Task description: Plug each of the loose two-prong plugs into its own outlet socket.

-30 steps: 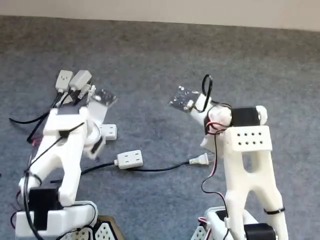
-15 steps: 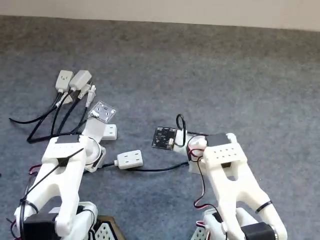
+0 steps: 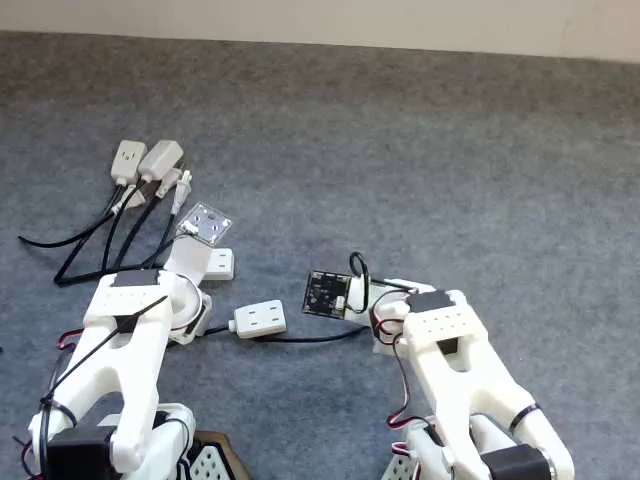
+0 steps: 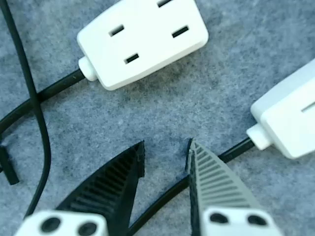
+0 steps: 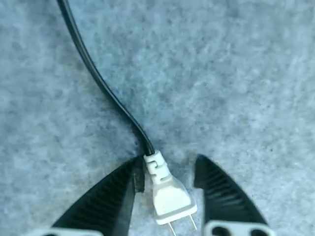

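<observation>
On tabletop (image 3: 470,150), loose plug (image 5: 170,195) lies unplugged between right gripper's (image 5: 166,169) open fingers, not gripped yet; left gripper (image 4: 165,155), fingers also open, hovers just beside outlet socket (image 4: 142,37), so grasp and insertion both remain.

no readable text, numbers or signs, outlet socket (image 4: 142,42) face plain white, plug (image 5: 170,196) body unmarked, circuit board (image 3: 326,293) on right arm too small to read

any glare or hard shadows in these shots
High view: even light, a bright glint on the left arm's wrist board. Left wrist view: the white outlet block casts only a soft shadow. Right wrist view: no glare on the plug.
</observation>
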